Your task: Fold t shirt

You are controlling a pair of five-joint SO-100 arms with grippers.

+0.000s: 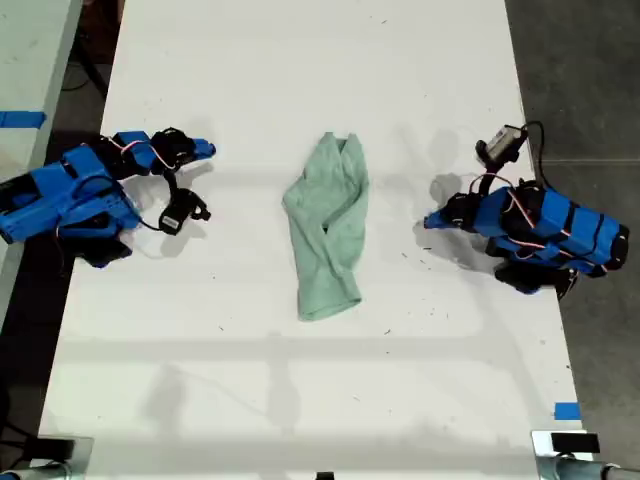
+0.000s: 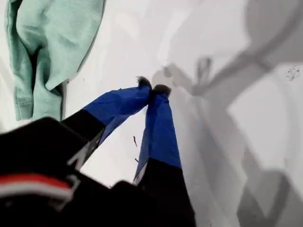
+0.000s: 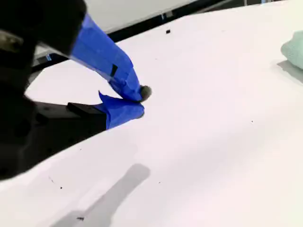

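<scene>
Our t shirt lay crumpled in a long bundle on the white table, between our two arms. My first gripper and my second gripper both had tips pressed together, empty, each well apart from the shirt

White table, dark grey floor
</scene>
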